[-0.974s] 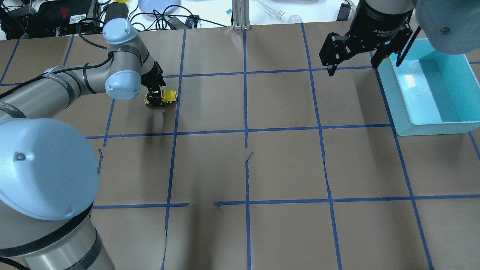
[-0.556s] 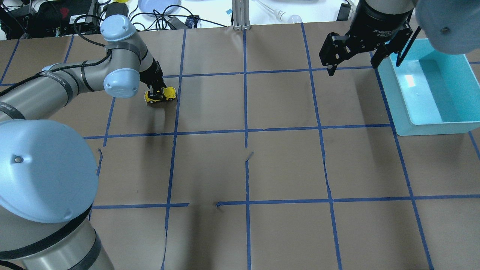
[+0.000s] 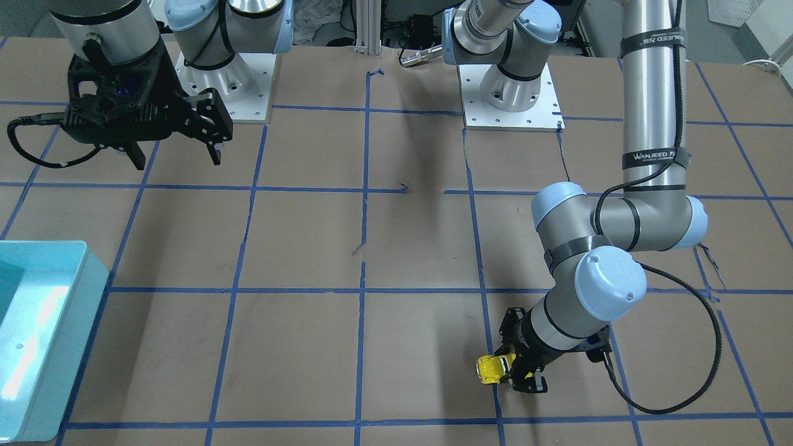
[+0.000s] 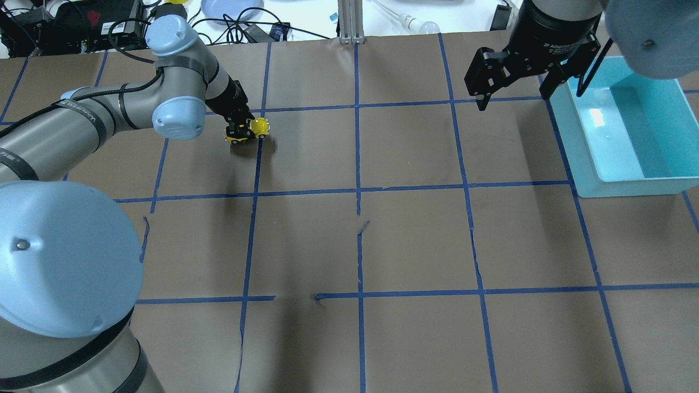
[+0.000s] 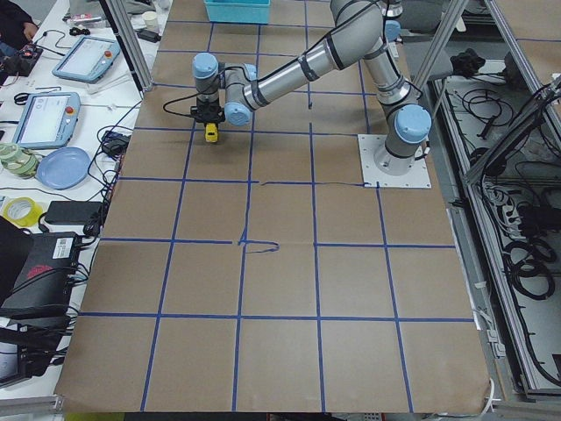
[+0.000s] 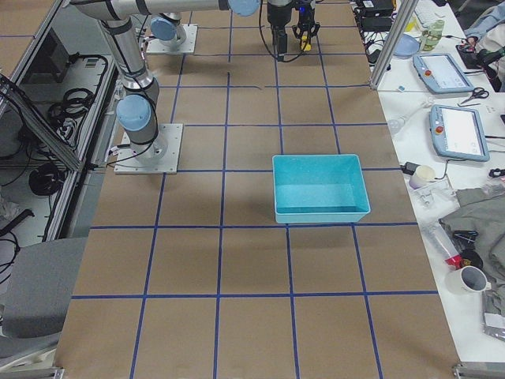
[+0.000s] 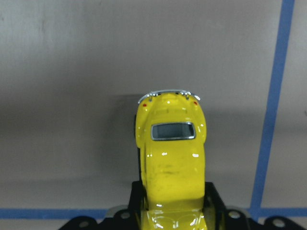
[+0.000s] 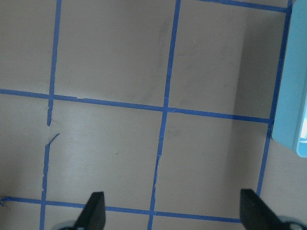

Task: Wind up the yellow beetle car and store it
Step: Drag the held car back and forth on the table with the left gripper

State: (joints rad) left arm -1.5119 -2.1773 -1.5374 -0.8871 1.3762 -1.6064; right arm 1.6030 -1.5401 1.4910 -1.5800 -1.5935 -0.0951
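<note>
Carrying tiny yellow rounded car [image 4: 258, 126] further right, pinching its middle between left gripper [image 4: 240, 132] fingers, risking squirting beyond fingertips; holding right gripper [image 3: 177, 156] wide.

The car [image 4: 260, 126], tiny and glossy yellow with a dark window and silvery bumper, sits level left of centre, its middle pinched in the left gripper [image 4: 240, 132].

light: bright, even | shadows: soft | glare: teal bin [image 4: 597, 117], yellow beetle car [image 7: 170, 158] | focus: sharp
</note>
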